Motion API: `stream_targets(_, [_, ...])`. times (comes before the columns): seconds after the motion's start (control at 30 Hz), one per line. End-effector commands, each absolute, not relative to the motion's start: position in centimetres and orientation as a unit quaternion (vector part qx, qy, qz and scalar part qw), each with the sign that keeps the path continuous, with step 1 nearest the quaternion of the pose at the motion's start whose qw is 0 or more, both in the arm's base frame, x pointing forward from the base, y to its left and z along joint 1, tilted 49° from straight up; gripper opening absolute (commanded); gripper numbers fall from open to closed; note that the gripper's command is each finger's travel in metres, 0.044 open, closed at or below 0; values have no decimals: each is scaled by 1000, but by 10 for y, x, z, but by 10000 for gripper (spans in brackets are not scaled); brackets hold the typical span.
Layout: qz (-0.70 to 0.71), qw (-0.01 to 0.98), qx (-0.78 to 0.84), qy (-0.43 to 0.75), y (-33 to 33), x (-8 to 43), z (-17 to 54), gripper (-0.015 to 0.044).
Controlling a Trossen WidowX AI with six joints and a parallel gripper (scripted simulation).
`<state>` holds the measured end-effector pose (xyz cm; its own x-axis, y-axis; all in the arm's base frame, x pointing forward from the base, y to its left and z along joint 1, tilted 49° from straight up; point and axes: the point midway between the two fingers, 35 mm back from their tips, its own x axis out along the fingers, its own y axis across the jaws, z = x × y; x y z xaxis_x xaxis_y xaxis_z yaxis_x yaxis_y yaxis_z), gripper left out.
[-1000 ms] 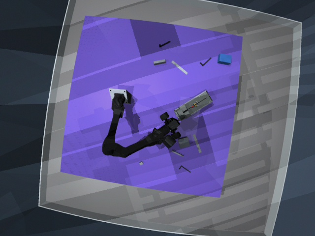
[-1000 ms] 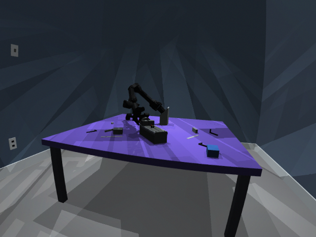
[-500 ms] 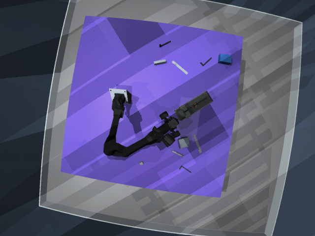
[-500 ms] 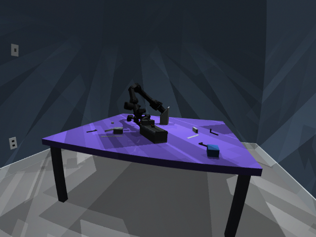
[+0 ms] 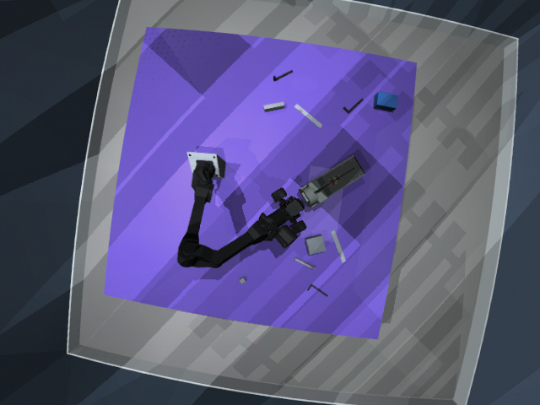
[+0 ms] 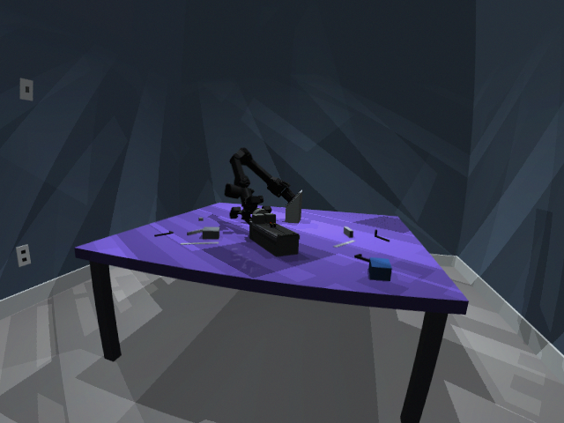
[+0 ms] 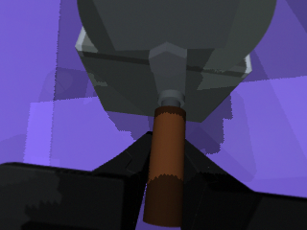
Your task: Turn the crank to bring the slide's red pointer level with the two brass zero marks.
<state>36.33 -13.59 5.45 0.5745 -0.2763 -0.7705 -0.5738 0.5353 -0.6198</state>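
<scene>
Black two-finger gripper (image 5: 300, 215) (image 6: 250, 216) (image 7: 163, 139) clamps the brown cylindrical crank handle (image 7: 168, 144) (machine at its two o'clock, from above); over-rotation could carry the red pointer (image 5: 330, 183) past zero.

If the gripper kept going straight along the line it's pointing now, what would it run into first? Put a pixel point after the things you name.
Probably the machine's crank end (image 5: 310, 194) (image 7: 139, 86), just beyond the brown handle (image 7: 168, 144) held in the gripper (image 5: 300, 206) (image 7: 163, 139); the remaining gap is hard to judge from these views.
</scene>
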Motion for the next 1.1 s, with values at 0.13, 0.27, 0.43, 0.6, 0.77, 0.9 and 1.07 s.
stream_targets(0.13, [102, 750, -471, 453, -132, 357, 46, 0])
stream_targets(0.27, [102, 750, -471, 453, -132, 357, 46, 0])
stream_targets(0.43, [102, 750, -471, 453, -131, 357, 46, 0])
stream_targets(0.6, [102, 750, -471, 453, -131, 357, 46, 0])
stream_targets(0.77, [102, 750, -471, 453, -131, 356, 46, 0])
stream_targets(0.9, [102, 750, -471, 453, -131, 356, 45, 0])
stream_targets(1.07, [102, 750, -471, 453, -131, 356, 45, 0])
